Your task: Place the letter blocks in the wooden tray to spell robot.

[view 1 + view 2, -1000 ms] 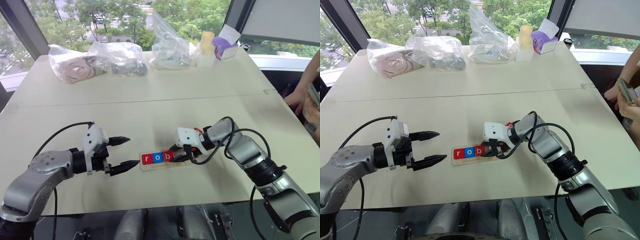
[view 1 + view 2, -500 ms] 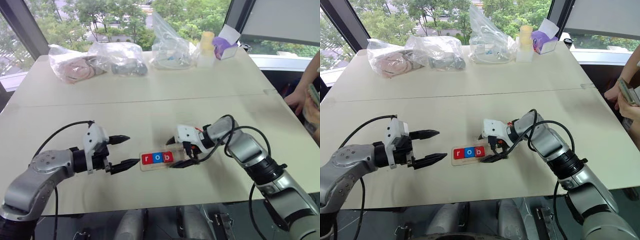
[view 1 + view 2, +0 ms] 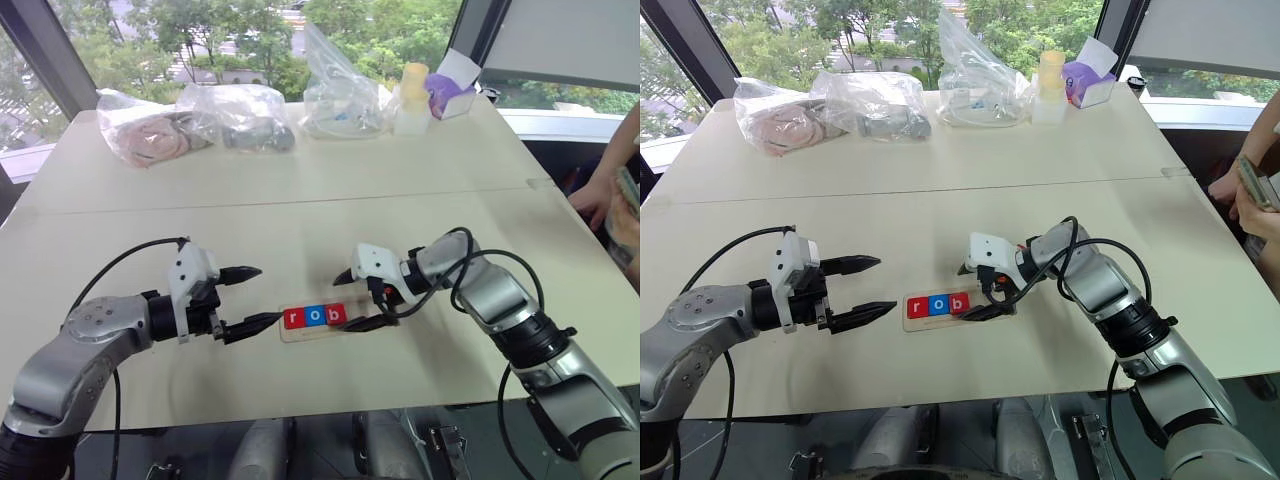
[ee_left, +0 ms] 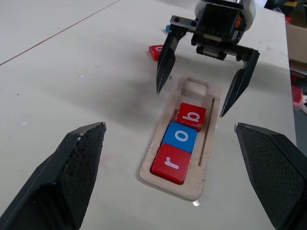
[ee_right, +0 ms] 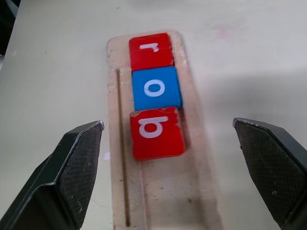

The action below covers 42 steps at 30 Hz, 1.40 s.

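Observation:
The wooden tray [image 3: 372, 314] lies on the table between my grippers. In its slot sit a red r [image 4: 171, 162], a blue o [image 4: 181, 136] and a red b [image 4: 191, 116]; the b lies slightly askew. My right gripper [image 3: 347, 303] is open, one finger on each side of the tray's bare end, just past the b [image 5: 156, 132], touching nothing. My left gripper [image 3: 268, 294] is open and empty, just off the tray's r end. In the left wrist view, another red block [image 4: 156, 51] lies loose on the table behind the right gripper.
Several plastic bags [image 3: 245, 115] line the far edge, with a pale bottle [image 3: 413, 95] and a purple tissue box [image 3: 450, 95] beside them. A person's hand [image 3: 597, 200] is at the right edge. A seam [image 3: 300, 200] crosses the table.
My right gripper was shut at the tray's b block a second ago and now stands open, with the b left in the slot. The left gripper has stayed in place.

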Motion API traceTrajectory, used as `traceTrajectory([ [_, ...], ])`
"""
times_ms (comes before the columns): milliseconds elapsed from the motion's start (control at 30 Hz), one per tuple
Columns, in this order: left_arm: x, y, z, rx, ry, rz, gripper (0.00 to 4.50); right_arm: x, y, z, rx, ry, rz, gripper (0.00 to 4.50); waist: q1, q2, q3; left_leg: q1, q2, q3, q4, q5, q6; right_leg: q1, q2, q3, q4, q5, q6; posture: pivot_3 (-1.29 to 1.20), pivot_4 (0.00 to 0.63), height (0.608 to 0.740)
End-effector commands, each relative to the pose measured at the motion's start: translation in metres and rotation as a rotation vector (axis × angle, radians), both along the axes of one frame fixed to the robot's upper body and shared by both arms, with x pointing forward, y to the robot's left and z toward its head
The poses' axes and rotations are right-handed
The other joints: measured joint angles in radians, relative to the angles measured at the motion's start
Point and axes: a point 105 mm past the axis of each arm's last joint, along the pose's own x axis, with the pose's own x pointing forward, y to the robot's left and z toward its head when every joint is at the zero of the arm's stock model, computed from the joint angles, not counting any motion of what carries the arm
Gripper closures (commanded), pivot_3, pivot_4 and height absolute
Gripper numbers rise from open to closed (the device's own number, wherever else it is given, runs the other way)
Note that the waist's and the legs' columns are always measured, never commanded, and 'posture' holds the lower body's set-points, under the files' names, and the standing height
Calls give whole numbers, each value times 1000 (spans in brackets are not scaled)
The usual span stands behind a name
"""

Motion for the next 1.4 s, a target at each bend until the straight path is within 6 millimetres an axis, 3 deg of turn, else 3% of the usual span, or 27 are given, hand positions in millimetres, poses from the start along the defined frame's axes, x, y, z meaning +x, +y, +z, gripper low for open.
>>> traceTrajectory([
  [33,-2,-2,4,-1,-23,-12,0,3,6,-1,10,-27,12,17,0,0,0,0,0,0,0,0,0,0,0,0,0,0,0,0,150,740],
  [300,-2,-3,5,-5,-23,-11,0,18,11,0,34,-68,-29,17,-1,0,0,0,0,0,0,0,0,0,0,0,0,0,1,0,150,740],
  [500,-3,-4,4,-7,-23,-13,0,-4,4,11,59,-1,24,17,1,0,0,0,0,0,0,0,0,0,0,0,0,1,1,0,150,740],
  [733,-2,-6,2,-13,-23,-15,0,-16,-14,34,108,9,-39,17,2,0,0,0,0,0,0,0,0,0,0,0,0,0,-1,0,150,740],
  [867,0,-8,1,-19,-25,-22,0,11,-46,51,137,-100,-277,17,2,0,0,0,0,0,0,0,0,0,0,0,0,-1,-1,0,150,740],
  [900,1,-9,1,-21,-25,-24,0,27,-58,53,142,-138,-386,17,2,0,0,0,0,0,0,0,0,0,0,0,0,-1,-1,0,150,740],
  [967,1,-10,1,-24,-25,-28,0,47,-75,50,138,-179,-549,17,2,0,0,0,0,0,0,0,0,0,0,0,0,-1,-1,0,150,740],
  [1067,2,-11,0,-26,-26,-32,0,59,-86,41,121,-178,-675,17,2,0,0,0,0,0,0,0,0,0,0,0,0,-1,-2,0,150,740],
  [1400,5,-13,0,-28,-36,-37,0,44,-81,5,60,-72,-765,17,2,0,0,-2,0,1,-1,0,0,-2,0,1,0,-1,-1,0,150,740],
])
